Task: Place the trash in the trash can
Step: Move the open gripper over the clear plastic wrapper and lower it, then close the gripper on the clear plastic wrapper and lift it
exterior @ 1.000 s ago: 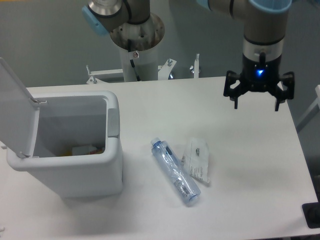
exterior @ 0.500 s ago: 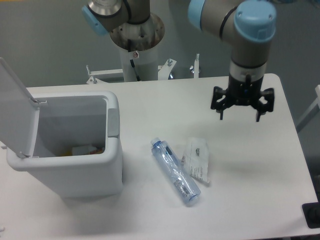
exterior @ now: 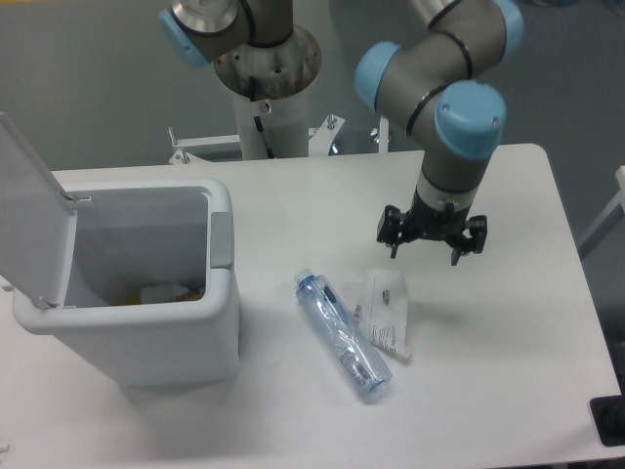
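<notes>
The claw (exterior: 424, 240) hangs over the worktop (exterior: 508, 322) with its black fingers (exterior: 394, 234) spread wide and nothing between them, pointing down. It sits right of the worktop's middle, closer to the far edge than the near one, and just beyond the wrapper.

The wrapper (exterior: 387, 313) lies flat on the worktop right below and slightly near-side of the claw, a clear sheet with white print, its longer side running from the far edge toward the near edge. Just beside it on the left lies the bottle (exterior: 343, 335), crushed, clear with a blue tint. Its long axis runs diagonally: the blue cap (exterior: 304, 277) points toward the far-left, toward the trash can, and the base points toward the near-right corner. Bottle and wrapper are very close; I cannot tell whether they touch.

The trash can (exterior: 186, 337) stands at the left side of the worktop, well apart from the claw. Its lid (exterior: 29, 205) is swung up and open on the left, the grey latch tab (exterior: 222, 239) facing the bottle. Inside, at the bottom, I can see something white with bits of yellow and orange (exterior: 161, 293); what it is, I cannot make out.
</notes>
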You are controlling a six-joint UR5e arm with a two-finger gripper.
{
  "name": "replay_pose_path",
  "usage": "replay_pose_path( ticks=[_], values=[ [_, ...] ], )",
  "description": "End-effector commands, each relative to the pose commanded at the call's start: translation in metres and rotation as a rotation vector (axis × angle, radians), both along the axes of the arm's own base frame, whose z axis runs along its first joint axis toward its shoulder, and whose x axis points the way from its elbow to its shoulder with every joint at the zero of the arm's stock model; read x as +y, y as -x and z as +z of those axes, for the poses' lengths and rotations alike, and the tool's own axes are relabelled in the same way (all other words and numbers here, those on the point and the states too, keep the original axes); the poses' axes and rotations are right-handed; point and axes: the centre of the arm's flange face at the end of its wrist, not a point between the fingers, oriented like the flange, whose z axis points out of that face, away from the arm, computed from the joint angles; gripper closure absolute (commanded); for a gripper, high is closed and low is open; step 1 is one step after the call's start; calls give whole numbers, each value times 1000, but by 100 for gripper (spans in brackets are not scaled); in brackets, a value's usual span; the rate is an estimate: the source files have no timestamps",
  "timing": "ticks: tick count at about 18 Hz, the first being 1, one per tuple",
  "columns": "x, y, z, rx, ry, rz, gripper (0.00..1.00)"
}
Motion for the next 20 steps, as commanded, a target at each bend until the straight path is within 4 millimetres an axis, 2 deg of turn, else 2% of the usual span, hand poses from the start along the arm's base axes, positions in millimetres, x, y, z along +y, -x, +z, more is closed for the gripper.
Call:
replay_pose_path(
  ticks=[7,9,11,16,18,19,20],
  values=[
    [20,-8,-29,-1,0,47,0],
    [22,-6,-32,9,-6,49,2],
    [22,-6,-33,12,-6,47,25],
    [21,-7,-33,13,0,49,68],
    [21,-7,-29,17,-5,47,94],
    [21,-7,-27,18,-10,49,100],
    [19,-5,-25,21,-11,47,100]
  ],
)
